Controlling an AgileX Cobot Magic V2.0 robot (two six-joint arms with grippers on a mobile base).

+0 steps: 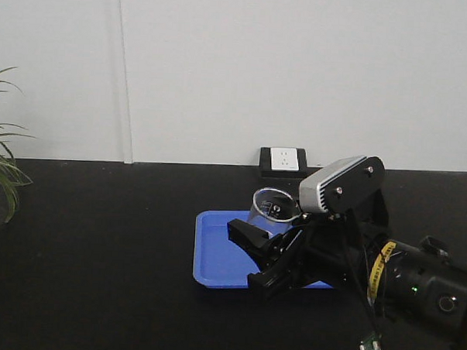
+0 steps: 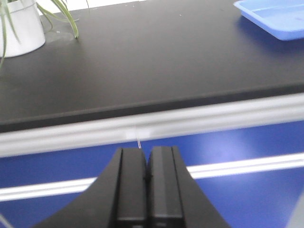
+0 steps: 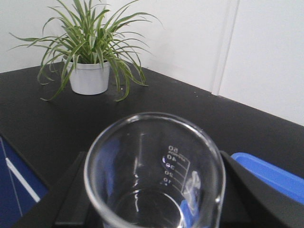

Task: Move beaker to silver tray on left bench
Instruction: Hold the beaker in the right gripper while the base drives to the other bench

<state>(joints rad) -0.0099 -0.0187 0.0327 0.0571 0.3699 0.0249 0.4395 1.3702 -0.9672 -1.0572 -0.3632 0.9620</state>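
At the 5 o'clock corner of the front view, the right end effector (image 1: 258, 258) reaches toward 10 o'clock over the blue tray (image 1: 214, 261) on the black worktop (image 1: 99, 239). Its two black fingers (image 3: 71, 199) flank the beaker (image 1: 272, 205) and clamp the glass wall from both sides. The beaker is held upright, mouth up, in the air well above the worktop, clear of the tray floor. A wall socket (image 1: 284, 159) sits at 12 o'clock from the tray. A potted plant (image 3: 90, 61) stands at 10 o'clock in the right wrist view. The left end effector (image 2: 145, 176) has its fingers pressed together with nothing between them, positioned off the worktop's front edge.
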